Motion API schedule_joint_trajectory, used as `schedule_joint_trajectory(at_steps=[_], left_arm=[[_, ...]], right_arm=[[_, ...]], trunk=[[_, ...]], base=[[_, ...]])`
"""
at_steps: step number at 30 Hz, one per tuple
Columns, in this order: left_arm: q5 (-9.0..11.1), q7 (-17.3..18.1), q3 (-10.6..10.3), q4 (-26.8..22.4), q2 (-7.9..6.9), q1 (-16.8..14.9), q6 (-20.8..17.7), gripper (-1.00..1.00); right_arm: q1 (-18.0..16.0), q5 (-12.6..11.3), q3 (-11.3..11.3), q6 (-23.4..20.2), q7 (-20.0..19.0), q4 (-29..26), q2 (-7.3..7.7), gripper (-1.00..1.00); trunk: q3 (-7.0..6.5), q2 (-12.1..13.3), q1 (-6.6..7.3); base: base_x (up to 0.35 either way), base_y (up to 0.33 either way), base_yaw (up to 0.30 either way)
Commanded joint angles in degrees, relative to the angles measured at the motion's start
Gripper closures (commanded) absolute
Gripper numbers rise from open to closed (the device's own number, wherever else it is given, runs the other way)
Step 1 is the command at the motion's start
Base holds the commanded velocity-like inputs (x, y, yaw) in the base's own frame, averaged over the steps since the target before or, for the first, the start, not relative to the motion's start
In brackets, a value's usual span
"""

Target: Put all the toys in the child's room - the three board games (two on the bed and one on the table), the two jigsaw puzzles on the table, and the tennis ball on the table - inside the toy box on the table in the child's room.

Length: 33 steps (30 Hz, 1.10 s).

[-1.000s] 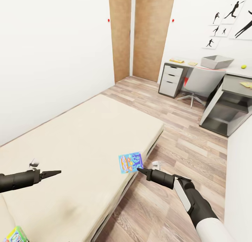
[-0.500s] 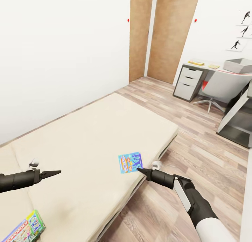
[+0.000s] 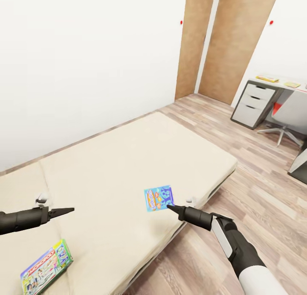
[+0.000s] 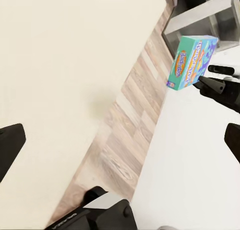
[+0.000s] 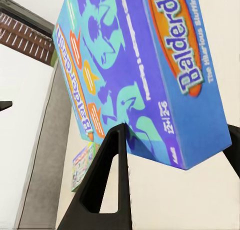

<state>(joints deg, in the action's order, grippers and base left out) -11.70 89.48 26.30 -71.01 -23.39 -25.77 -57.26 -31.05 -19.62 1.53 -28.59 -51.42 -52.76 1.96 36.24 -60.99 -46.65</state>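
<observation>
Two board games are near us. Our right gripper (image 3: 169, 206) squeezes the blue board game (image 3: 159, 198) and holds it up over the bed (image 3: 128, 167). Our left gripper (image 3: 70, 209) holds nothing, its fingers apart. A white and green board game (image 3: 46, 267) lies flat on the bed.

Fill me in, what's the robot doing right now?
It's clearing toys in a bedroom. The right end effector holds a blue board game by its lower edge, lifted above the bed. The left end effector is empty, hovering over the mattress. A second game, a Monopoly box, lies flat on the bed near the robot's left side. The desk stands at the far right across the wood floor.
</observation>
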Motion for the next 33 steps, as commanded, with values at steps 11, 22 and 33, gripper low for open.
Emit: schedule_joint_trajectory(at_steps=[11, 22, 33], left_arm=[[-0.6, 0.5, 0.1, 0.0, 0.01, -0.1, -0.6, -1.0], [-0.6, 0.5, 0.1, 0.0, 0.09, -0.1, -0.6, -1.0], [-0.6, 0.5, 0.1, 0.0, 0.1, -0.1, -0.7, -1.0]], right_arm=[[0.0, -0.7, 0.1, -0.5, 0.1, -0.1, 0.06, 1.0], [0.0, -0.7, 0.1, -0.5, 0.1, -0.1, 0.06, 1.0], [0.0, -0.7, 0.3, -0.5, 0.2, -0.1, 0.06, 1.0]], trunk=[[0.54, 0.0, 0.0], [1.06, 0.0, 0.0], [1.59, 0.0, 0.0]], base=[[0.0, 0.0, 0.268], [0.02, -0.007, 0.266], [0.09, -0.034, 0.264]])
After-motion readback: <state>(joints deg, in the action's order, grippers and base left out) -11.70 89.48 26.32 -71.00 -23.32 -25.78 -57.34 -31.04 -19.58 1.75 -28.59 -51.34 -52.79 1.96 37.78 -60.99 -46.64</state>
